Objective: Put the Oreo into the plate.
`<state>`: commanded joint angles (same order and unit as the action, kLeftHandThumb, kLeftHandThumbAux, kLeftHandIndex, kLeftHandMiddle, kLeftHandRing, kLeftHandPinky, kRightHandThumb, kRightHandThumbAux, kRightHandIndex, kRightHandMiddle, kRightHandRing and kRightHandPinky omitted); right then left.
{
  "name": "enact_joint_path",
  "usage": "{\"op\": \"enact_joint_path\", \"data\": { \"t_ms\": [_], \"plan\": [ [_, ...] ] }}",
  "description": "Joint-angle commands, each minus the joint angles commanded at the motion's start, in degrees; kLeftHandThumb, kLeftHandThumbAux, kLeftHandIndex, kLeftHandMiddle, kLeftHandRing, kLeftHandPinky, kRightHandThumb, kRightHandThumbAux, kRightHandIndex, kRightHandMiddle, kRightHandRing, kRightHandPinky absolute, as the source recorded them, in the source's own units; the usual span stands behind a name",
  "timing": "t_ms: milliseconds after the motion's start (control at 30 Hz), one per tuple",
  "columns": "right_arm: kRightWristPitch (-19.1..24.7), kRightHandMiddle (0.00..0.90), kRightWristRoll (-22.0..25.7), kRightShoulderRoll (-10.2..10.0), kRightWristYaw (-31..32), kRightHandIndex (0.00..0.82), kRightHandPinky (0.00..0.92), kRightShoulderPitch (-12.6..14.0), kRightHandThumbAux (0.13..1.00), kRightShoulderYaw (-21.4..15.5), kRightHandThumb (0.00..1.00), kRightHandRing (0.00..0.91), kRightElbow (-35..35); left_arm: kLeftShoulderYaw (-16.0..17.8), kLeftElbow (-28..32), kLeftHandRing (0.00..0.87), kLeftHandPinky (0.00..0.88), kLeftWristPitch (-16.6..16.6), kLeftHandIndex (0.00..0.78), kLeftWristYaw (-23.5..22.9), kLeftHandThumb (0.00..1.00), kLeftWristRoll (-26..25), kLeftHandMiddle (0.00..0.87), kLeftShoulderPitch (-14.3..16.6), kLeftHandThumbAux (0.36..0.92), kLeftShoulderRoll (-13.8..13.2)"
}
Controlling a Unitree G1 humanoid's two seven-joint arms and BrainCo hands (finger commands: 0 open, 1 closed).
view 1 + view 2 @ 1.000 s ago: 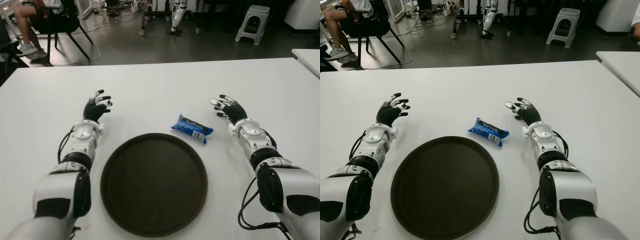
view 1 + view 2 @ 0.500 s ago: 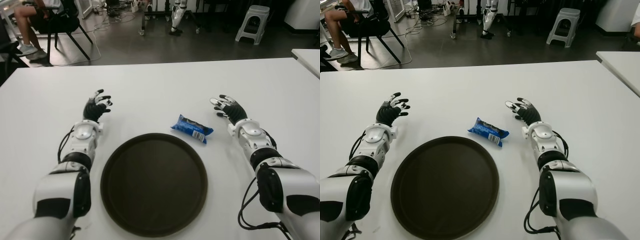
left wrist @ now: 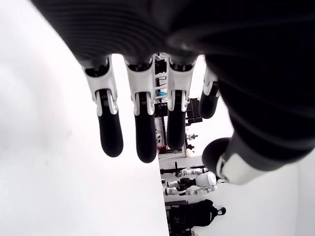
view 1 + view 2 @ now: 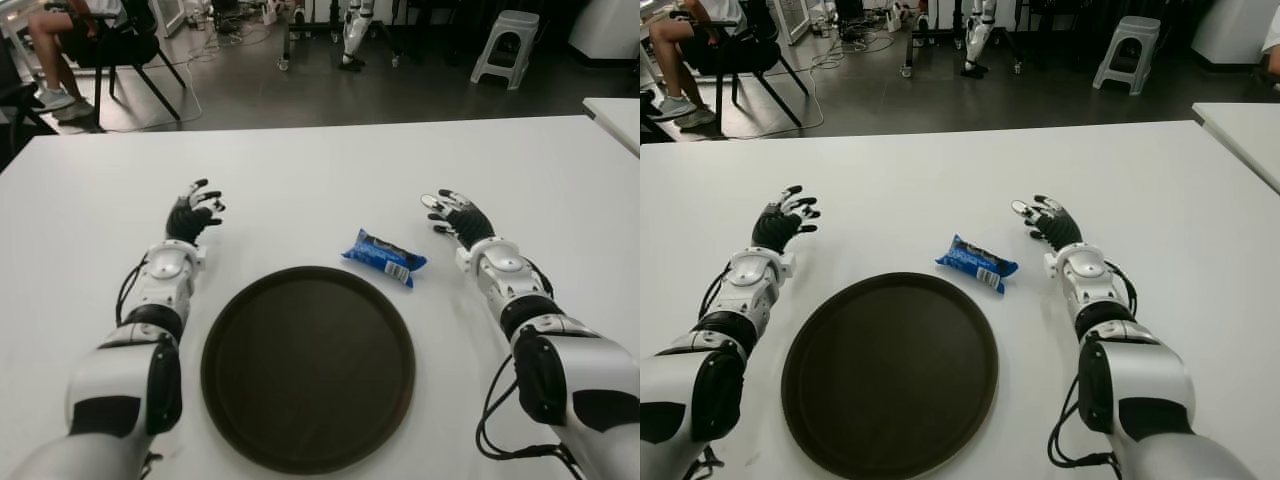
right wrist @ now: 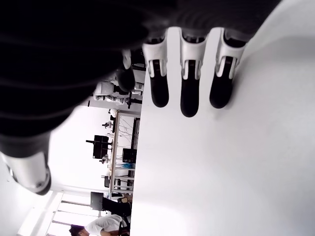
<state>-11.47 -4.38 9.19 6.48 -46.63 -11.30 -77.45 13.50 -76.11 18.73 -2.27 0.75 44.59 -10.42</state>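
Left eye view: a white bench (image 4: 320, 160) carries a round dark plate (image 4: 308, 366) near its front edge, bare inside. The Oreo (image 4: 384, 257) — a blue packet — lies flat on the bench just beyond the plate's far right rim, apart from it and tilted on a diagonal. The left hand (image 4: 191, 215) shows to the left of the plate and farther back, fingers spread, holding nothing. The right hand (image 4: 458, 219) shows to the right of the Oreo, near it but not touching, fingers spread too. Behind the bench, on the floor, a person sits on a black chair (image 4: 120, 50) at far left and a grey stool (image 4: 504, 45) stands at far right.

Right eye view: the same layout; the Oreo sits between the plate's rim and the right hand, and a second white table's corner (image 4: 1240, 125) shows at the right edge.

Left wrist view: the left hand's fingers (image 3: 140, 128) hang straight and apart over bare white bench, the thumb set off to one side — nothing between them.

Right wrist view: the right hand's fingers (image 5: 189, 88) are extended and separated above the bench, empty; the Oreo is not in sight here.
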Motion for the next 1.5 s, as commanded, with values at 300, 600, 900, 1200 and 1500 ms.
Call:
{"op": "enact_joint_path", "data": {
  "t_ms": [300,600,900,1200,1500],
  "plan": [
    [0.05,0.197,-0.03,0.03,0.06,0.104,0.213,-0.06,0.537,0.01,0.063,0.202,-0.02,0.95,0.05,0.285,0.311,-0.93,0.175,-1.78,0.161,-1.1,0.273,0.26,0.698,0.06],
    [-0.13,0.195,-0.52,0.05,-0.13,0.104,0.211,-0.03,0.528,0.56,0.032,0.196,0.0,1.67,0.19,0.278,0.304,-1.32,0.177,-3.45,0.111,-1.83,0.279,0.32,0.69,0.04],
    [-0.21,0.191,-0.68,0.04,-0.33,0.112,0.204,-0.02,0.537,0.86,0.025,0.19,0.02,1.47,0.33,0.26,0.278,-1.38,0.174,-3.66,0.065,-1.93,0.268,0.36,0.692,-0.04],
    [-0.13,0.183,-0.6,0.05,-0.16,0.098,0.204,0.02,0.539,0.82,0.025,0.186,0.0,1.15,0.33,0.267,0.29,-1.44,0.173,-3.38,0.046,-1.7,0.269,0.34,0.682,-0.07],
    [-0.25,0.195,-0.48,0.08,-0.04,0.108,0.224,0.06,0.533,0.71,0.059,0.201,0.01,0.92,0.32,0.28,0.3,-1.02,0.18,-3.5,0.106,-1.55,0.282,0.25,0.667,-0.1]
  ]
}}
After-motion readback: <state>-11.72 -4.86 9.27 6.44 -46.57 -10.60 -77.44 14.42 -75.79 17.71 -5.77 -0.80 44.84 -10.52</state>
